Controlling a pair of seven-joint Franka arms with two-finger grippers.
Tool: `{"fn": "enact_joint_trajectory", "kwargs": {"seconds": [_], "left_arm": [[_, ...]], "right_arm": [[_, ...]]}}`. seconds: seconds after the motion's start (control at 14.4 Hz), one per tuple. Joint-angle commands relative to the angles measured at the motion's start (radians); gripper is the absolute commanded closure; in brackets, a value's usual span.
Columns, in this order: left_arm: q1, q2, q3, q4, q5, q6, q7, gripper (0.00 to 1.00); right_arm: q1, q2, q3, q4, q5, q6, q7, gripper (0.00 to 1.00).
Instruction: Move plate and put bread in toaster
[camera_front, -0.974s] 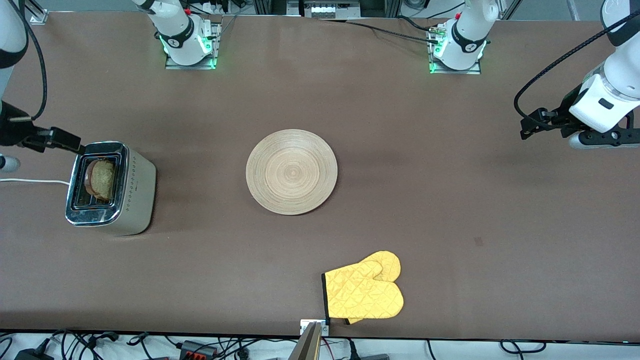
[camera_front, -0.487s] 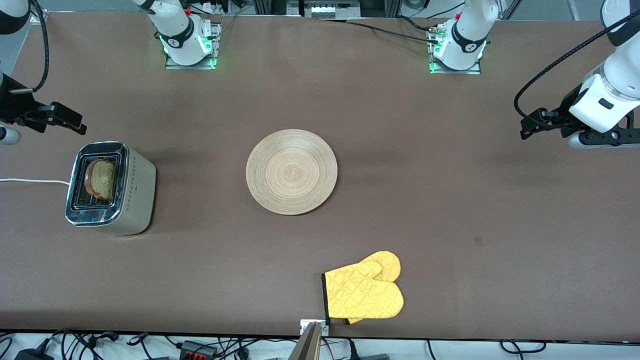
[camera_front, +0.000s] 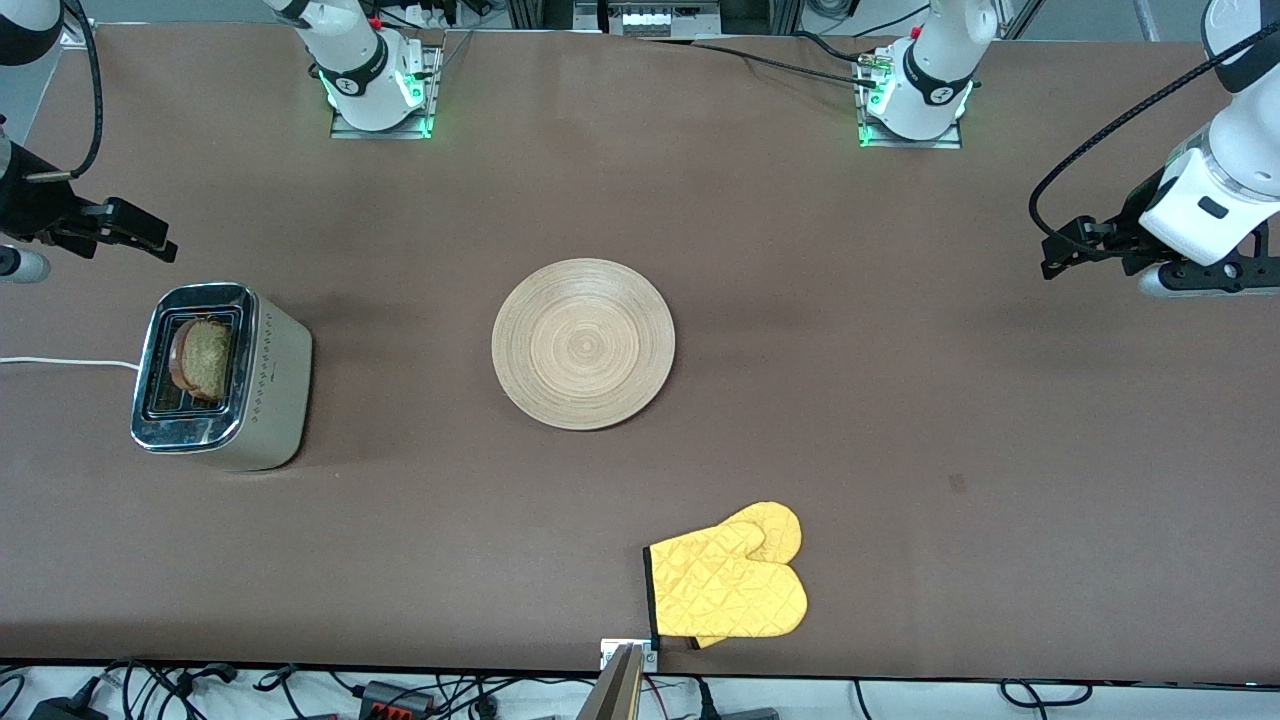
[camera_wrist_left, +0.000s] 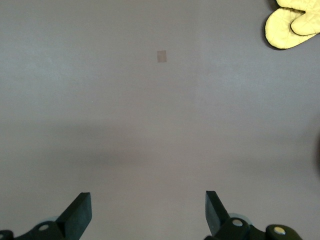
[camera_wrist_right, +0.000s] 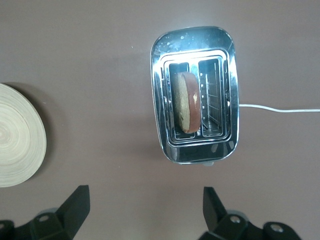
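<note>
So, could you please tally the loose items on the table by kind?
Plate: 1
Toaster: 1
Bread, in a toaster slot: 1
Yellow mitts, stacked: 2
Total: 5

The right gripper (camera_front: 150, 238) is pulling up and away from the toaster (camera_front: 222, 376), jaws spread, holding nothing.

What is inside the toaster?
A slice of bread stands in one slot of the toaster. The other slot looks empty. The bread's lower part is hidden inside.
</note>
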Motion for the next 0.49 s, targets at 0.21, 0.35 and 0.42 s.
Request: {"fn": "enact_joint_trajectory", "kwargs": {"seconds": [0.21, 0.35, 0.42], "left_arm": [[0.001, -0.010, 0.005, 0.002, -0.012, -0.004, -0.004, 0.00], [0.001, -0.010, 0.005, 0.002, -0.012, -0.004, -0.004, 0.00], [0.001, -0.010, 0.005, 0.002, -0.012, -0.004, -0.004, 0.00]], "right_arm": [[-0.007, -0.016, 0.008, -0.017, -0.019, 0.025, -0.010, 0.00], [-0.007, -0.019, 0.008, -0.017, -0.019, 0.020, -0.005, 0.00], [-0.008, -0.020, 0.008, -0.015, -0.016, 0.020, -0.005, 0.00]]}}
